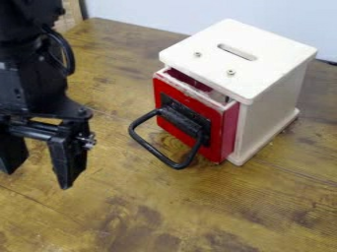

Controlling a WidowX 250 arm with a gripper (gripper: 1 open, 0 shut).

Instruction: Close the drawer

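The drawer (184,116) has a red front and juts a little way out of the pale wooden box (250,74) at the right. Its large black looped bar handle (164,145) hangs down toward the table in front of it. My gripper (37,167) hangs at the left, well clear of the handle, fingers pointing down. It is open with nothing between its black fingers (65,165).
The box has a slot in its pale top (241,49). Everything stands on a wooden plank table (198,212). The black arm (33,49) fills the upper left of the view.
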